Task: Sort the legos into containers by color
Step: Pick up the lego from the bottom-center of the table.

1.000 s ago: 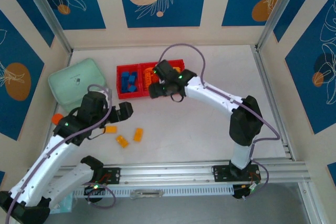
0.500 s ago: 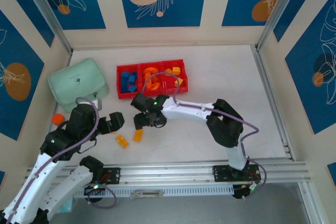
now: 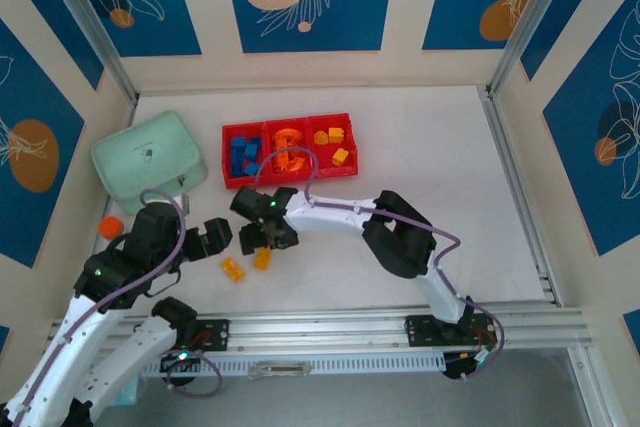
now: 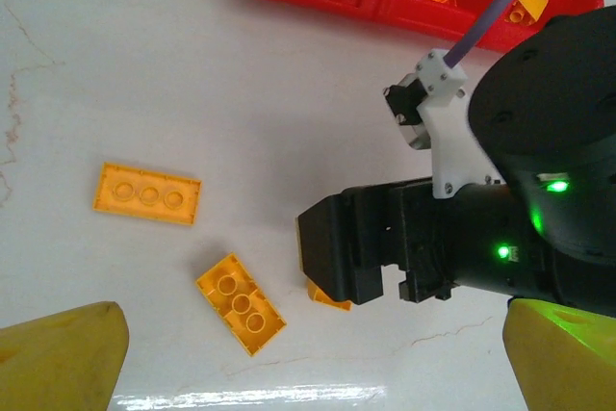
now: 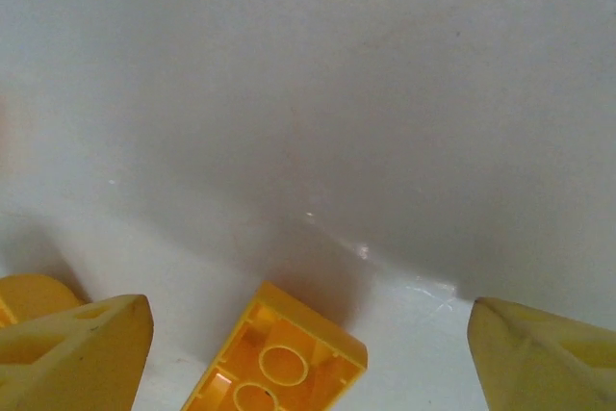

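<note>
The red tray (image 3: 225, 159) holds blue legos (image 3: 245, 155) in its left container, orange ones (image 3: 290, 154) in the middle and yellow ones (image 3: 333, 144) in the right. Three yellow legos lie loose on the table: a flat plate (image 4: 147, 194), a brick (image 4: 241, 303) (image 3: 232, 269), and another brick (image 5: 279, 363) (image 3: 262, 258) lying studs-down. My right gripper (image 5: 308, 363) (image 3: 258, 239) hovers open just over this last brick, its fingers on either side and apart from it. My left gripper (image 4: 313, 372) (image 3: 207, 238) is open and empty, close to the left of the right one.
A mint green lidded box (image 3: 150, 160) sits at the left, beside the tray. An orange round piece (image 3: 110, 225) lies near the left wall. The right gripper's black body (image 4: 404, 247) fills the space just right of the loose bricks.
My right arm swung from the tray down and to the left, and now stands low over a loose yellow brick. The left arm drew back slightly toward its base.
</note>
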Controlling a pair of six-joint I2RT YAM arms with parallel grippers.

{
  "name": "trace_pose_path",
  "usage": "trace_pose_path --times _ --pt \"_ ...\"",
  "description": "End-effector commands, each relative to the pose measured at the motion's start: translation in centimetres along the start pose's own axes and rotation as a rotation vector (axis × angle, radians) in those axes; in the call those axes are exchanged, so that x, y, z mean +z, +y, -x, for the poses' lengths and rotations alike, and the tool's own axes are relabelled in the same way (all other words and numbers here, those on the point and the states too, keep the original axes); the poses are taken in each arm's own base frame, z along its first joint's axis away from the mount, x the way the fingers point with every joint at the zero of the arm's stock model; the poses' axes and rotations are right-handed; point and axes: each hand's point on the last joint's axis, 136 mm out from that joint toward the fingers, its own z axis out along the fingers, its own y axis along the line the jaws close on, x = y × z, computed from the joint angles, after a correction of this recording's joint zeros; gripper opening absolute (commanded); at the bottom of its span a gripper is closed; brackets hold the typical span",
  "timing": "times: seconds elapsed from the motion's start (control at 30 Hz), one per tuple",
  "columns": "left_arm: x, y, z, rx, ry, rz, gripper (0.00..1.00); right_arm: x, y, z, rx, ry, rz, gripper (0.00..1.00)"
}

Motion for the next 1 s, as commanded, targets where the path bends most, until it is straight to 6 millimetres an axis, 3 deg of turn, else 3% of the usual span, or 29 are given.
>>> trace_pose_path --times 0.0,0.27,0.63,0.8,0.97 --pt "0.1 0.5 -0.3 -0.013 0.005 0.019 0.99 0.2 -0.8 -1.5 0.006 0.045 -0.057 0.84" --pt "1.0 0.2 -0.6 -0.018 0.030 0.007 0.99 -0.7 -2.6 -2.5 -0.031 0.051 -0.116 0.69" --pt "1.0 0.1 -0.7 -0.020 0.034 0.000 0.99 -0.2 -1.7 -2.8 -0.068 0.070 -0.089 0.40" --pt "1.1 -0.6 -0.5 -0.023 0.033 -0.029 0.99 -1.7 -1.9 -1.7 -0.080 0.024 -0.069 0.28" --pt "1.8 -1.6 0.0 -0.017 0.036 -0.058 0.99 -5.2 -3.8 1.5 -0.082 -0.072 -0.068 0.25"
